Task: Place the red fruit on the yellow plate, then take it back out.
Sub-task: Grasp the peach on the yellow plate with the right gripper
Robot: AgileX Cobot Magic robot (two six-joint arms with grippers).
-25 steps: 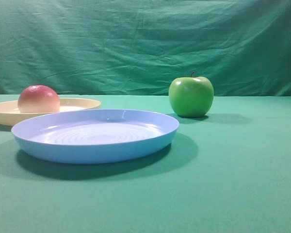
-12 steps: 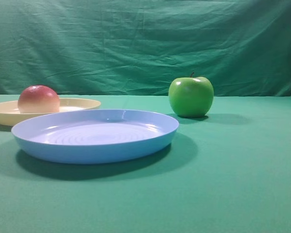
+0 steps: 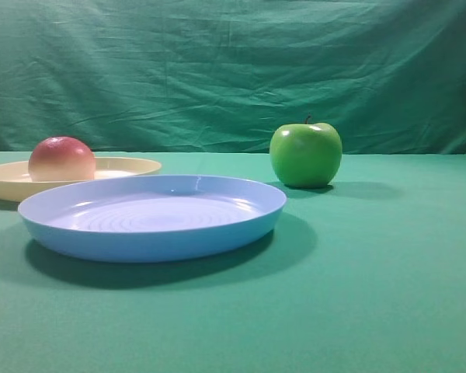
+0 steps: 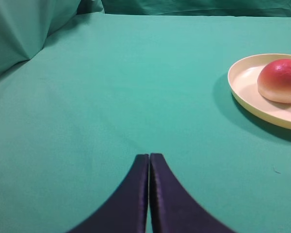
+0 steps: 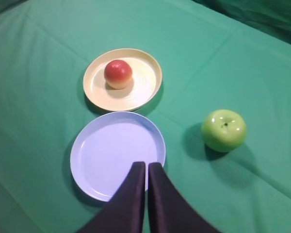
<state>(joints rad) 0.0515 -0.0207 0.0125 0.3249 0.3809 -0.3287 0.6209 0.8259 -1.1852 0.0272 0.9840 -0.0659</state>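
The red fruit (image 5: 118, 74) sits on the yellow plate (image 5: 145, 87), toward the plate's left side as the right wrist view shows it, so by my reading the placing half of the task is done and taking it back out is what remains. Neither hand holds anything: the left hand (image 4: 149, 160) has its two dark fingers pressed together over bare green counter (image 4: 111, 97), and the right hand (image 5: 146, 167) is likewise closed, its tips hanging above the near rim of the empty light-blue plate (image 5: 111, 155). The relation that matters is direction. From the left hand the fruit lies ahead and off to the right, near, with only open cloth between them. From the right hand it lies straight ahead but beyond the whole blue plate, which touches or nearly touches the yellow one. I judge the left arm to be the nearer one and the likelier to make the pick. The fruit is round, so no long axis constrains the approach. The green apple (image 5: 223, 129) stands well apart on the right side, clear of either route
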